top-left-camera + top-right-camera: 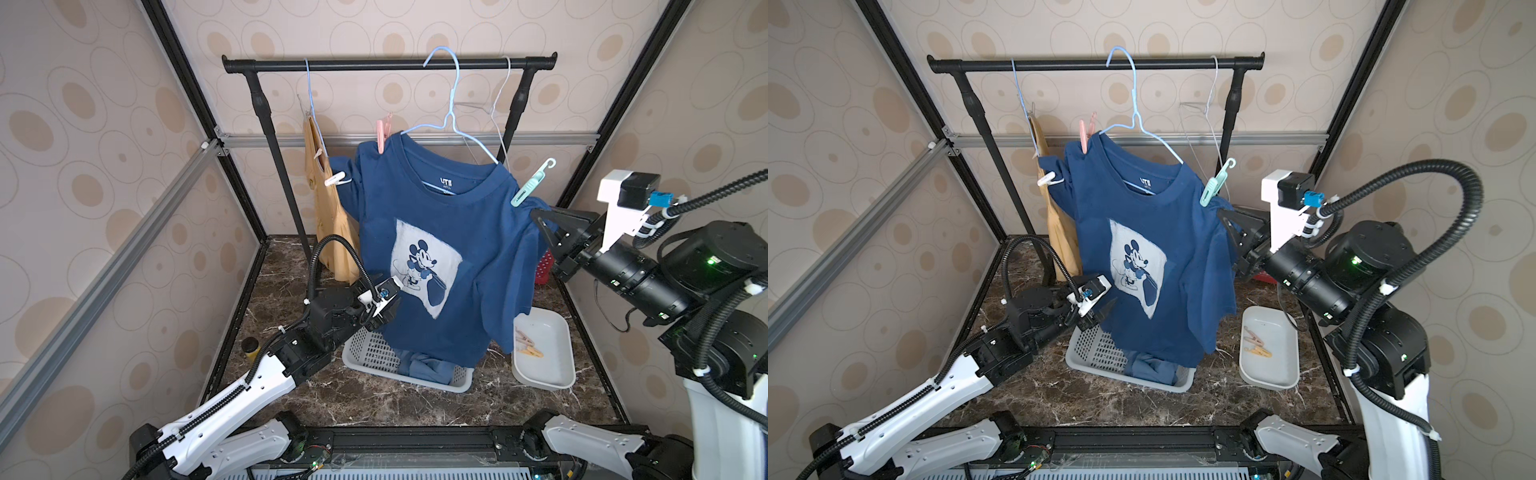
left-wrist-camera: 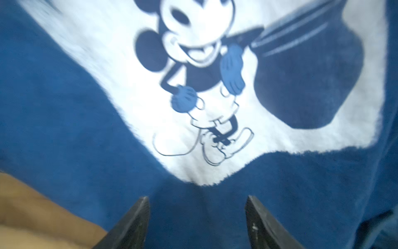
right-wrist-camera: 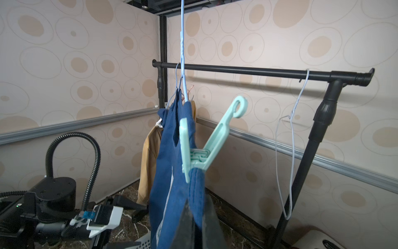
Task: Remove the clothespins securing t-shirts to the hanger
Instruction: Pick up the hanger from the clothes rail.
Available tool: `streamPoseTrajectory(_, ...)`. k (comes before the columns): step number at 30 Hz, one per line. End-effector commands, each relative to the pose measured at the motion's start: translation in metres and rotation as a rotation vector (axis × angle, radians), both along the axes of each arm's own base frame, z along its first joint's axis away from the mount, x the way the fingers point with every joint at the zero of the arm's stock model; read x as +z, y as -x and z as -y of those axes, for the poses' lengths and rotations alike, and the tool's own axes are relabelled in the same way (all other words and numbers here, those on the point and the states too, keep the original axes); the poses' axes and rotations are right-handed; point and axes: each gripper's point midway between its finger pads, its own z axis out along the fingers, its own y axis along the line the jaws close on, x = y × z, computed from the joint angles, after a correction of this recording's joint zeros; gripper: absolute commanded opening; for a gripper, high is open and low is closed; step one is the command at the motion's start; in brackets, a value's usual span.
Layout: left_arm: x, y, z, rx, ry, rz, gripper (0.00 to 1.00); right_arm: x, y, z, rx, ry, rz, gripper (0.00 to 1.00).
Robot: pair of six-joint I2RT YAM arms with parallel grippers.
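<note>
Marble table point(image 1: 374, 399) under a rack point(image 1: 374, 65): blue shirt point(image 1: 436, 249) hangs with pink peg point(image 1: 383, 133) and teal peg point(image 1: 527, 190) on its shoulders. Right jaws pinch it below teal peg; left jaws wide, empty.

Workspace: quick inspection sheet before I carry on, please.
Surface: marble tabletop, no spills seen.
Job's things: blue t-shirt on blue hanger, with pink clothespin and teal clothespin on its shoulders; white clothespin by mustard t-shirt; loose clothespins in white tray; blue garment in grey basket.
Clutter: jar, red basket, empty white hanger.
Grippers: left tool open, facing the blue t-shirt's front; right tool shut on blue t-shirt under the teal clothespin.
Cables: left conduit loops near mustard t-shirt; right conduit arches above the right arm.
Surroundings: black rack, patterned walls.
</note>
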Motion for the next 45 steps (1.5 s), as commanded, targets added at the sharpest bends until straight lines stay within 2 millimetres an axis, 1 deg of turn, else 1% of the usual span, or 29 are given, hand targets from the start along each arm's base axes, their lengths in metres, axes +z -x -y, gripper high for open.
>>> streamPoseTrajectory(1,0.03,0.003,-0.004,0.015,0.078,0.013,0.72,0.017,0.017,0.013,-0.021,-0.03,0.087,0.0)
streamPoseTrajectory(5,0.035,0.0,-0.005,0.039,0.116,-0.011,0.72,-0.015,0.015,-0.003,0.061,-0.034,0.012,0.0)
streamPoseTrajectory(8,0.038,-0.002,-0.004,0.049,0.136,-0.027,0.73,-0.043,0.012,-0.019,0.141,-0.053,-0.036,0.0)
streamPoseTrajectory(9,0.04,-0.003,-0.003,0.049,0.146,-0.03,0.73,-0.055,0.01,-0.023,0.156,-0.051,-0.052,0.0)
streamPoseTrajectory(12,0.045,-0.002,-0.001,0.043,0.183,-0.044,0.74,-0.094,-0.005,-0.029,0.137,-0.004,-0.107,0.0)
streamPoseTrajectory(14,0.049,-0.004,-0.002,0.057,0.199,-0.053,0.75,-0.114,-0.009,-0.032,0.137,0.028,-0.138,0.0)
streamPoseTrajectory(19,0.057,-0.009,-0.011,0.12,0.223,-0.073,0.77,-0.142,-0.009,-0.038,0.171,0.002,-0.175,0.0)
streamPoseTrajectory(24,0.06,-0.019,-0.019,0.209,0.261,-0.11,0.77,-0.177,-0.007,-0.046,0.221,0.011,-0.237,0.0)
streamPoseTrajectory(28,0.065,-0.03,-0.023,0.255,0.349,-0.185,0.74,-0.196,-0.005,-0.047,0.233,-0.02,-0.241,0.0)
streamPoseTrajectory(33,0.076,-0.034,-0.008,0.198,0.406,-0.225,0.71,-0.214,-0.006,-0.047,0.228,-0.011,-0.264,0.0)
streamPoseTrajectory(35,0.078,-0.036,-0.004,0.193,0.418,-0.23,0.7,-0.219,-0.006,-0.048,0.234,-0.001,-0.267,0.0)
streamPoseTrajectory(37,0.081,-0.039,-0.001,0.185,0.434,-0.23,0.65,-0.223,-0.007,-0.049,0.233,0.006,-0.267,0.0)
streamPoseTrajectory(40,0.091,-0.041,0.006,0.151,0.48,-0.231,0.59,-0.227,-0.007,-0.05,0.235,0.016,-0.271,0.0)
streamPoseTrajectory(45,0.1,-0.044,0.016,0.115,0.527,-0.255,0.57,-0.232,-0.008,-0.05,0.233,0.034,-0.269,0.0)
